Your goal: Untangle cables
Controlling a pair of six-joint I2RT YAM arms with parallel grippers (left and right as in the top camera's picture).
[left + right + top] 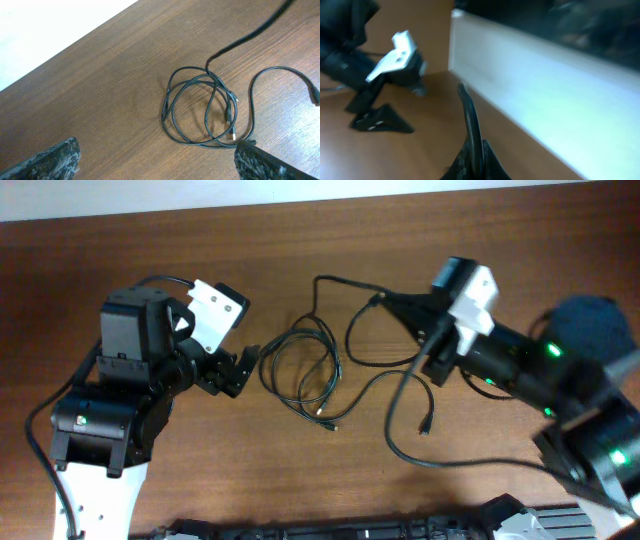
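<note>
Several thin black cables lie on the brown wooden table (200, 460). A tangled coil (335, 365) with small plugs sits mid-table; it also shows in the left wrist view (164, 111). My left gripper (238, 370) is open and empty just left of the coil; in its wrist view (157, 152) the right finger nearly touches the coil's edge. My right gripper (384, 301) is shut on one cable (470, 120), right of the coil. That raised strand (250, 35) runs out of the coil. Another loose cable (400, 448) curves toward the front.
The table's far edge meets a white surface (300, 195) at the back. A dark strip of equipment (350, 530) lies along the front edge. The left arm's body (385, 65) shows in the right wrist view.
</note>
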